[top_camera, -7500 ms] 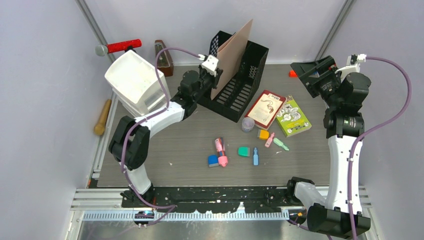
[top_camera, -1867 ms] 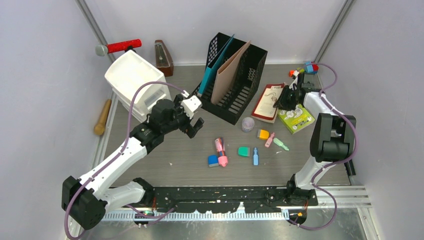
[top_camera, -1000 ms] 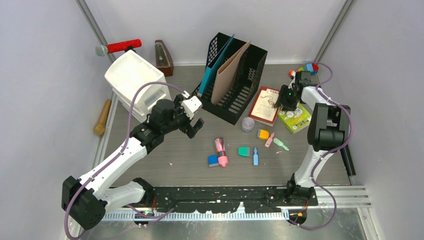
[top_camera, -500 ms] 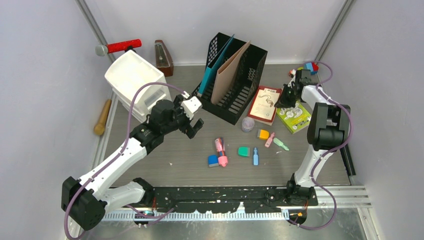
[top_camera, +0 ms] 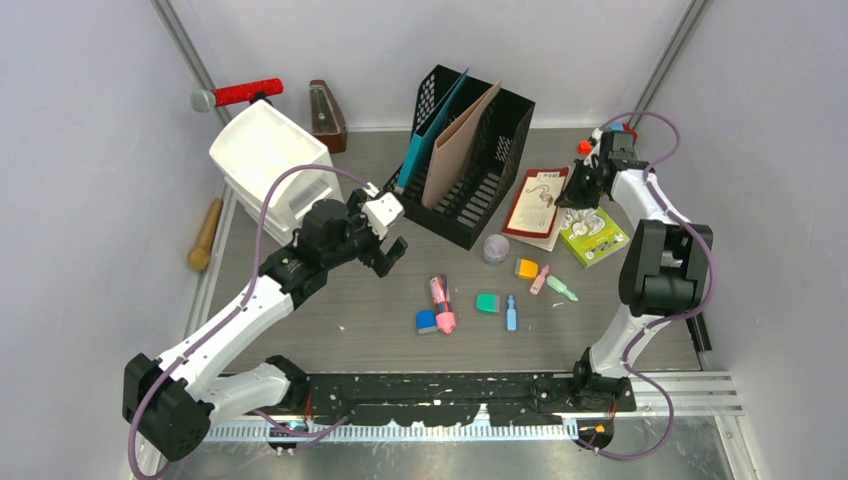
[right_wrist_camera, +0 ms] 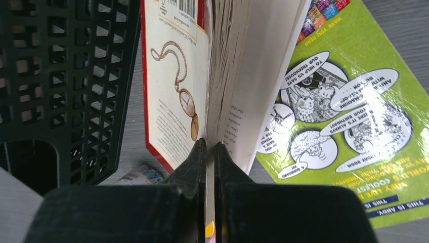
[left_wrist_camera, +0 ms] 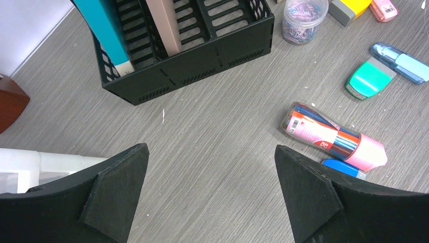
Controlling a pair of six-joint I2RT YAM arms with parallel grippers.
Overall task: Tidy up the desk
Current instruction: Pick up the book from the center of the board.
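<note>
By the rack [top_camera: 508, 125], right gripper [right_wrist_camera: 210, 145] has seemingly clamped the book [right_wrist_camera: 174, 91].

I have bare tabletop [left_wrist_camera: 217, 116] beneath my left gripper [left_wrist_camera: 210, 148]; the black file rack [left_wrist_camera: 202, 55] and pink marker pack [left_wrist_camera: 329, 136] stand close around it.

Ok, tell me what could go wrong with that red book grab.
1. The right claw seems to pinch only a thin edge of the red book, and its pages fan open, so the book may flop or slip.
2. The pages hang over the green book, which could get dragged along.
</note>
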